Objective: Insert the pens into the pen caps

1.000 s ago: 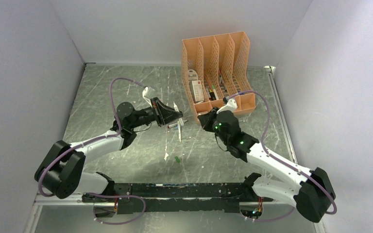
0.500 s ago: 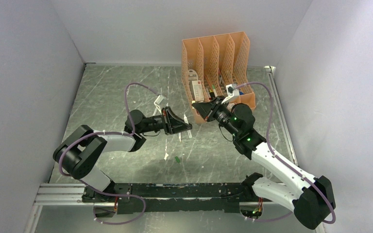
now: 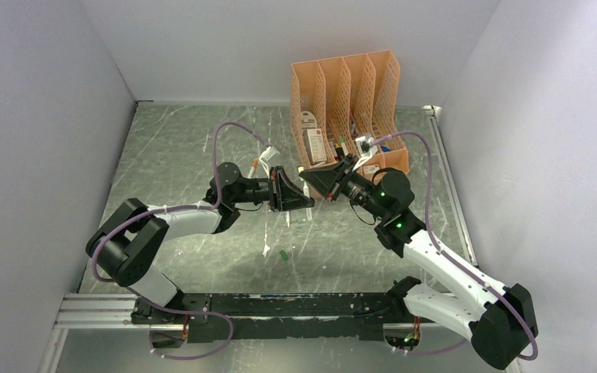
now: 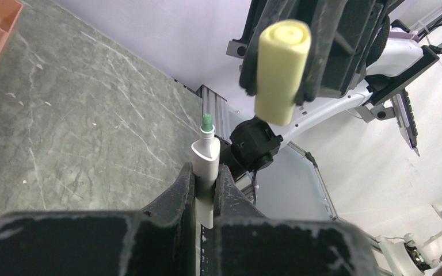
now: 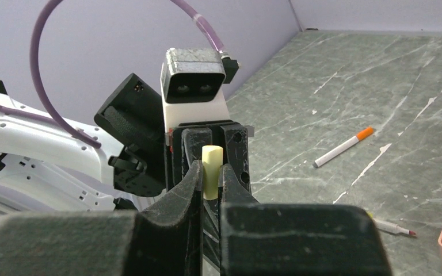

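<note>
Left jaws grip slim white pen [image 4: 206,164]; right jaws, stubby yellow cap [image 5: 212,171].

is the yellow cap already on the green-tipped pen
No, the yellow cap hangs apart from the green-tipped pen, whose green tip is uncovered.

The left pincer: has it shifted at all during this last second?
Yes. The left pincer has moved right, ending closer to the peach organiser.
</note>
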